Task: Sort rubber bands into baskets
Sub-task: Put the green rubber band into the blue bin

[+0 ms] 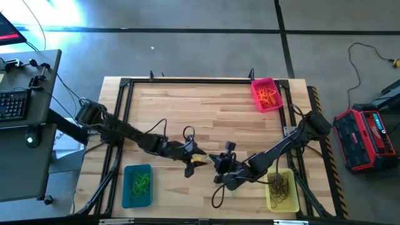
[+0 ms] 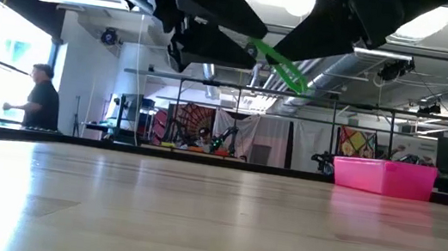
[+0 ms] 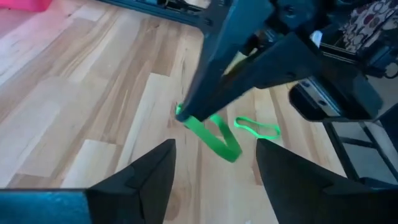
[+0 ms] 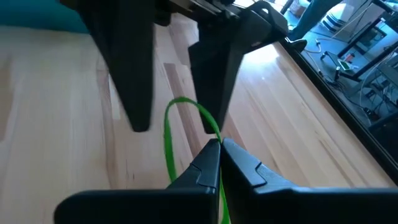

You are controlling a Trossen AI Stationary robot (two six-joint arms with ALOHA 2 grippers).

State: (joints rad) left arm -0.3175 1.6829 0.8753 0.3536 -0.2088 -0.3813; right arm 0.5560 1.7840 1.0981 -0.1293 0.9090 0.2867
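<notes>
Looks like you're mid-handoff: your right tool (image 4: 219,146) is pinched shut on a green band (image 4: 168,134), left tool (image 3: 214,165) wide open and empty right beside it, so next you'd close left on it and head for the teal basket (image 1: 127,199).

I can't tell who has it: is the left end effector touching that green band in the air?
Apart. The left wrist view shows the left end effector open, with a gap to the green band on both sides.

No legible text, labels or numbers.
</notes>
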